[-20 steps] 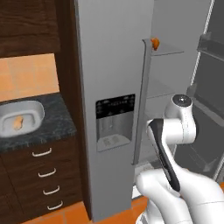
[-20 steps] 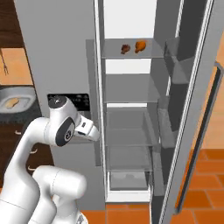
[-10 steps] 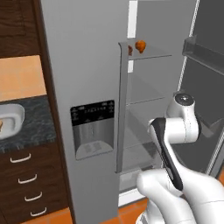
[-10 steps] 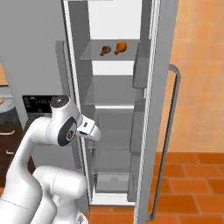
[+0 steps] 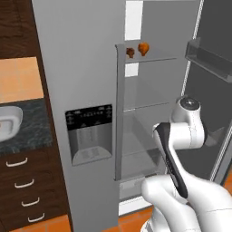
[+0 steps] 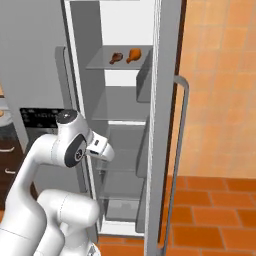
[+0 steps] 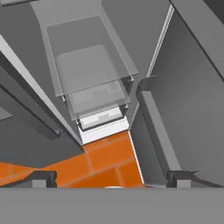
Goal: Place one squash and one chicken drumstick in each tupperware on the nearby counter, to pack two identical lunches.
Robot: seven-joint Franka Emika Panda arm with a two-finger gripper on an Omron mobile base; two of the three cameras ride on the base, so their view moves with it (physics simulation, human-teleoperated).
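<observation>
From the left base view, two chicken drumsticks (image 5: 143, 48) sit on the fridge's top shelf (image 5: 152, 58), high above the arm; the tupperware (image 5: 9, 124) rests on the worktop (image 5: 27, 131), far left. The right base view shows both drumsticks side by side. In the hand view, the claw (image 7: 113, 178) gapes wide, empty, over the fridge's lower shelves.

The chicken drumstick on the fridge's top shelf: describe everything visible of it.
The chicken drumstick is small, glossy and orange-brown, with a bulbous end and a narrower one. It lies on the top glass shelf of the open fridge, near the shelf's front. A darker brown piece lies close beside it; whether they touch cannot be told. Nothing grips it.
</observation>
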